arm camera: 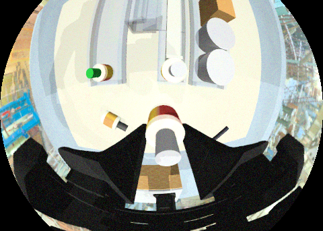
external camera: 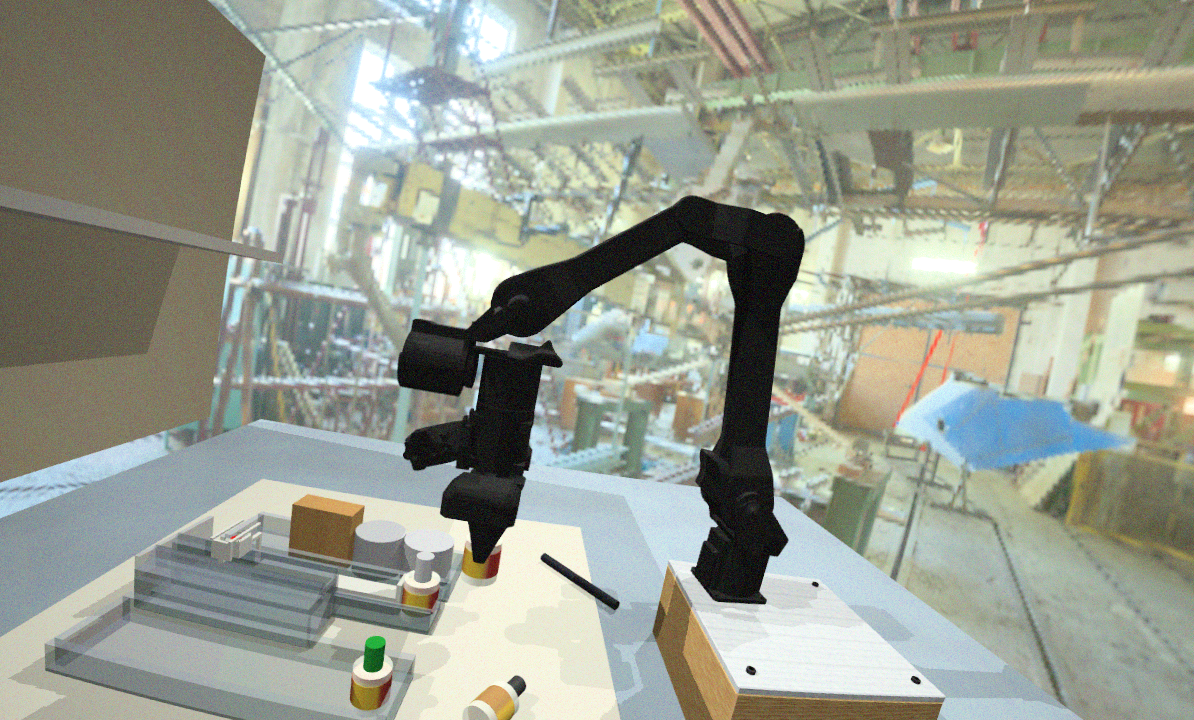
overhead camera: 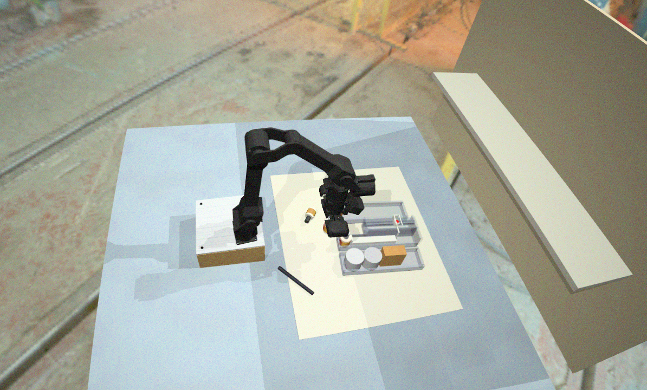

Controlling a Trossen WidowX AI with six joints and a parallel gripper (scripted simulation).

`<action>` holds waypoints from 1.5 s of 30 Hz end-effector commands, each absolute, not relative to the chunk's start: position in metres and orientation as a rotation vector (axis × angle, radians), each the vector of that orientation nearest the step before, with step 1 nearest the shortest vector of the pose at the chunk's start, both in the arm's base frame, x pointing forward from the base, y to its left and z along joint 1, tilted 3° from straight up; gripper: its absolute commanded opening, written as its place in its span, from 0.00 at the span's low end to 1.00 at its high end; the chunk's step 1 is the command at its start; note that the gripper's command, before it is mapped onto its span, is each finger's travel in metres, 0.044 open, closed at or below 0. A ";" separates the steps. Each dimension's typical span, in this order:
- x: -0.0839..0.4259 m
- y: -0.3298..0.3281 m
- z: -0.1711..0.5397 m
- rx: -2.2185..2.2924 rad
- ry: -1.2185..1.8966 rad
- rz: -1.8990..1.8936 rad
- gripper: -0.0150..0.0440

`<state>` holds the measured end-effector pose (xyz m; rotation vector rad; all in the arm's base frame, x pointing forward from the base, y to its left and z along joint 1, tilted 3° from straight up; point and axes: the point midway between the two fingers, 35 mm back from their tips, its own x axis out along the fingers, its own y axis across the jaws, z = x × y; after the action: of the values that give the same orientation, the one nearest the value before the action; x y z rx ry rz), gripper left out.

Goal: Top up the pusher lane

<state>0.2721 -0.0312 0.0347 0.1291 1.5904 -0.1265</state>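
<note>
One white-capped jar (arm camera: 164, 137) | clamped between gripper (arm camera: 163, 152) jaws | before sprung lane (arm camera: 171, 29)

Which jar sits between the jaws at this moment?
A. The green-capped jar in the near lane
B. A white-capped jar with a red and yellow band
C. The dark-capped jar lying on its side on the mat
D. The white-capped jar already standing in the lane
B: the gripper is shut on the white-capped jar, in front of the lane where its twin stands.

Translucent grey lane rack (external camera: 225, 591); wood-sided base block (external camera: 699, 658); matt mat (overhead camera: 388, 300).
</note>
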 end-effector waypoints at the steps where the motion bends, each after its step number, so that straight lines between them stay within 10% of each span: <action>1: 0.285 -0.047 0.021 0.137 1.588 -0.142 0.25; 45: 0.295 -0.051 -0.006 0.139 1.587 -0.144 0.25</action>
<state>0.2923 -0.0502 -0.0058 0.1458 1.5893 -0.1462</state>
